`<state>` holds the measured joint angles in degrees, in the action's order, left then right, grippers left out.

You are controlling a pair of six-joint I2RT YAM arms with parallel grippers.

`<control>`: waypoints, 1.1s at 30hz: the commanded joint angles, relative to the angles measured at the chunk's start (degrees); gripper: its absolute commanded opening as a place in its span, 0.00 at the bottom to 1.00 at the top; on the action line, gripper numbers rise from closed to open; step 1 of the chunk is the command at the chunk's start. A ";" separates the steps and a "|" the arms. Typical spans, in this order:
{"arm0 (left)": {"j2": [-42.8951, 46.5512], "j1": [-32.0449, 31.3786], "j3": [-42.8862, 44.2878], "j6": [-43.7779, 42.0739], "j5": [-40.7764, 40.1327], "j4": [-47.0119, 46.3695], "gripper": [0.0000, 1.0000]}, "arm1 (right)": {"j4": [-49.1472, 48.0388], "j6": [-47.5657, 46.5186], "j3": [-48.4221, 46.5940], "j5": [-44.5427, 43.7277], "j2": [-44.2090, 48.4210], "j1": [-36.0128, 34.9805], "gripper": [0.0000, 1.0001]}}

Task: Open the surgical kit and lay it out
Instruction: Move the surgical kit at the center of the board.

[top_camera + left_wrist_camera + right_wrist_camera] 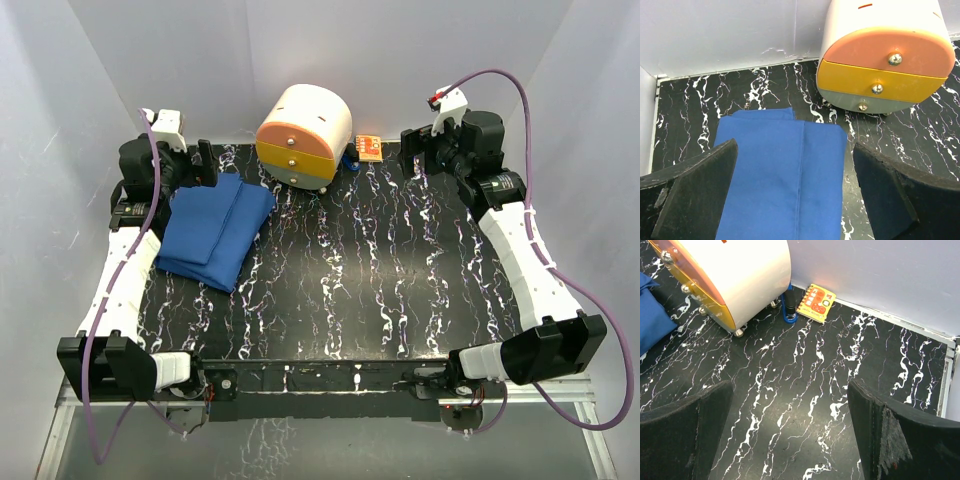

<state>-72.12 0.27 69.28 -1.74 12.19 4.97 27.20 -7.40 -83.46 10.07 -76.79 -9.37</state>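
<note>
The surgical kit (212,232) lies folded shut as a royal-blue cloth bundle on the left of the black marbled table; its contents are hidden inside. In the left wrist view the blue cloth (785,180) fills the space below the jaws, a seam running down its middle. My left gripper (195,163) hovers over the bundle's far end, jaws wide open (795,200) and holding nothing. My right gripper (415,152) hangs at the far right, open (790,435) over bare table, well away from the kit, of which a blue corner (652,320) shows at the left.
A round cream-and-orange drawer container (305,135) stands at the back centre, just right of the kit. A small orange notebook (367,147) and a blue item (788,307) lie beside it by the back wall. White walls enclose the table on three sides.
</note>
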 commanded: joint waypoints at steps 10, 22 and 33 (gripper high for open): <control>2.75 0.36 -0.27 -1.10 0.31 -0.36 0.99 | -0.83 0.32 -1.41 -0.95 0.59 -0.61 0.98; 1.91 0.30 -4.74 -16.16 8.54 8.10 0.99 | 3.39 -6.09 0.81 -9.05 -0.73 -6.99 0.98; -14.36 6.08 -0.11 -14.41 4.87 14.32 0.99 | 0.90 -4.07 6.31 6.58 -0.95 -9.66 0.98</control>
<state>-81.52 1.41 64.55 -17.21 15.35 15.88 31.44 -12.93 -77.82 10.07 -77.52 -17.76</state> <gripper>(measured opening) 0.986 0.980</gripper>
